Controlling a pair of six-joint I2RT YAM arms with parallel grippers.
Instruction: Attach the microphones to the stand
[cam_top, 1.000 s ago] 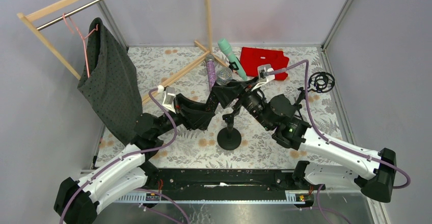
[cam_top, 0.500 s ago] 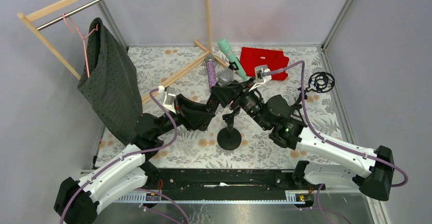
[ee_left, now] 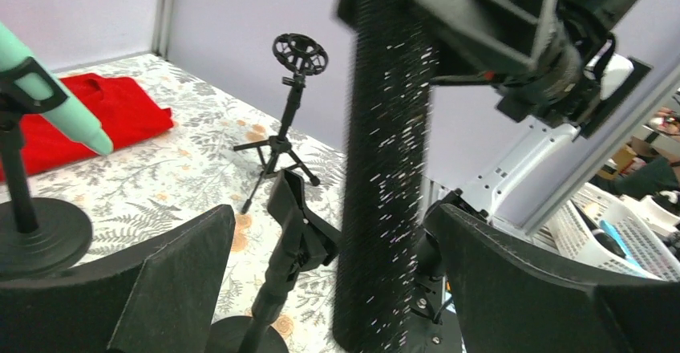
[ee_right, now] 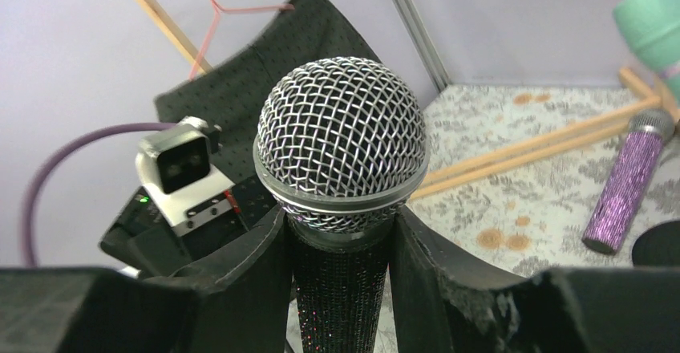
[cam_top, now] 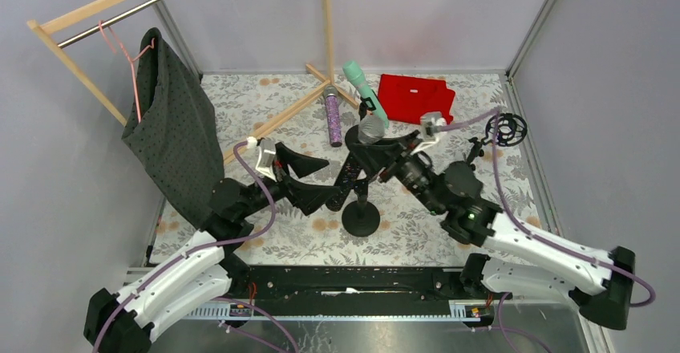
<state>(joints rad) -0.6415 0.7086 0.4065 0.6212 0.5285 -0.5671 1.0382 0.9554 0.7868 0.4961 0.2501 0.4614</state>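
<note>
At top-view centre, the black microphone (cam_top: 370,128) is clenched under its mesh head by the right pincer (ee_right: 341,285), presumably for seating in the stand (cam_top: 361,218); the left pincer (ee_left: 345,289) is spread wide, empty.

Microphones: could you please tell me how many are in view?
3. The green one is clipped to a stand at the back, the purple one lies on the table, and the black one is gripped in the right pincer.
</note>
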